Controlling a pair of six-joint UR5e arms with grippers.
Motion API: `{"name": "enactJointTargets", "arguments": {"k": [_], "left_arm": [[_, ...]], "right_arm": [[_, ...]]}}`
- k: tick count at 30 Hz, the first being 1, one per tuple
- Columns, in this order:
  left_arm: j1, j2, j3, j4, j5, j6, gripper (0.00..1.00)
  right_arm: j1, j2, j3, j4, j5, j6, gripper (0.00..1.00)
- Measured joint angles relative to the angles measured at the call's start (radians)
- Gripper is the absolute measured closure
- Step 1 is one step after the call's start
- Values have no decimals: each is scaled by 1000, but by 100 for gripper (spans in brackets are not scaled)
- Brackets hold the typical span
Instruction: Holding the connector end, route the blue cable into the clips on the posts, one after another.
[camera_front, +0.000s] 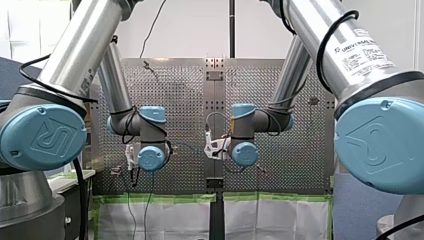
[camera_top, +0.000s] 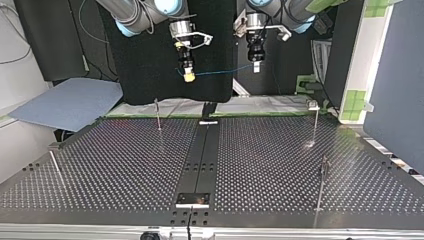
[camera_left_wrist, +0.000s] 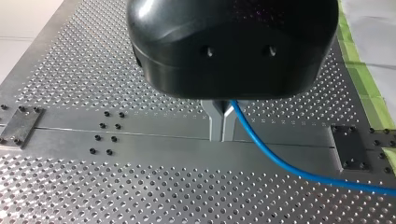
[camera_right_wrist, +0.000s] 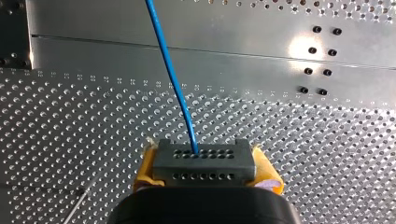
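The blue cable (camera_top: 220, 72) is being held, ideally taut for clipping: connector (camera_right_wrist: 204, 161) clamped in right gripper (camera_top: 189, 76), cable pinched in left gripper (camera_left_wrist: 222, 126).

A white label (camera_front: 361, 50) on the right arm's silver tube (camera_front: 320, 25) reads "UNIVERSAL ROBOTS". The blue joint caps (camera_front: 42, 136) bear an embossed "UR" logo. The label's smaller print cannot be read.

Blue cable (camera_right_wrist: 172, 74), grey connector (camera_right_wrist: 204, 163), yellow pads (camera_right_wrist: 145, 170)
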Motion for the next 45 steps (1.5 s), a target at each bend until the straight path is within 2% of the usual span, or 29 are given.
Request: {"name": "enactJointTargets", "arguments": {"k": [28, 36, 45], "left_arm": [[0, 1, 1, 0, 0, 0, 100], [0, 2, 2, 0, 0, 0, 100], [0, 2, 2, 0, 0, 0, 100]], "right_arm": [[1, 0, 1, 8, 1, -1, 100], [43, 10, 9, 50, 13, -3, 100], [49, 11, 9, 55, 14, -3, 100]]}}
